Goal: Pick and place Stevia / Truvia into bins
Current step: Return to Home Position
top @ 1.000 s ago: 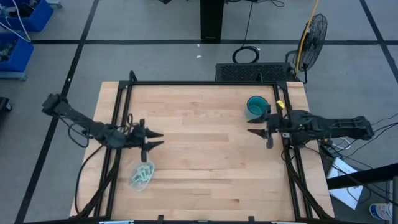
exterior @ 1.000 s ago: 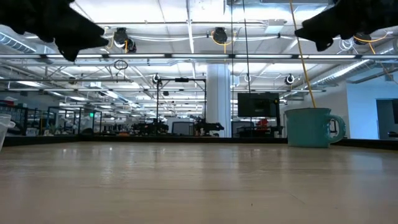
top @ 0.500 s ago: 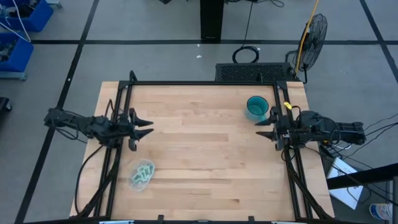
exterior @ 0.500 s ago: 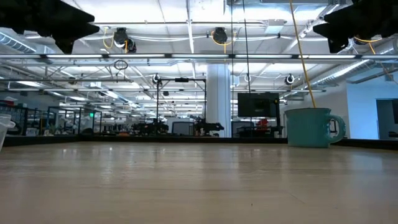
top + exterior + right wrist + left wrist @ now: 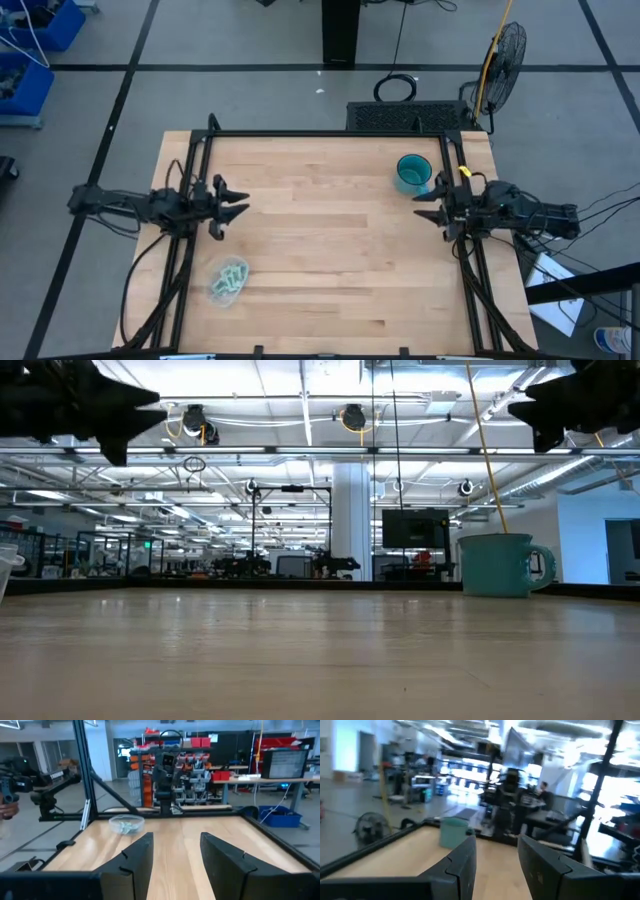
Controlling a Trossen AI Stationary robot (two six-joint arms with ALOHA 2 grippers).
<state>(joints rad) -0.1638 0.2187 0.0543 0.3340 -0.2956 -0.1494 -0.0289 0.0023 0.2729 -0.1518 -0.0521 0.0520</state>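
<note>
Sachets (image 5: 233, 274) binned in clear tub (image 5: 214, 291); left gripper (image 5: 240, 205), right gripper (image 5: 420, 206) spread, empty — your right could clip teal cup (image 5: 411, 172) if you swing it wide.

Overhead straight down, low level across the table (image 5: 330, 250), wrists inward (bin (image 5: 228, 280) in overhead and right-wrist views)

1. Table (image 5: 330, 250): light wood, striped in parallel planks.
2. Cup (image 5: 411, 172): plain teal.
3. Bin (image 5: 213, 292): clear, colourless.
4. Sachets (image 5: 233, 274): pale green and white.
5. Left gripper (image 5: 243, 204), right gripper (image 5: 417, 206): black.
6. Frame (image 5: 330, 133): black.
7. Floor (image 5: 250, 90): grey, crossed by dark lines.
</note>
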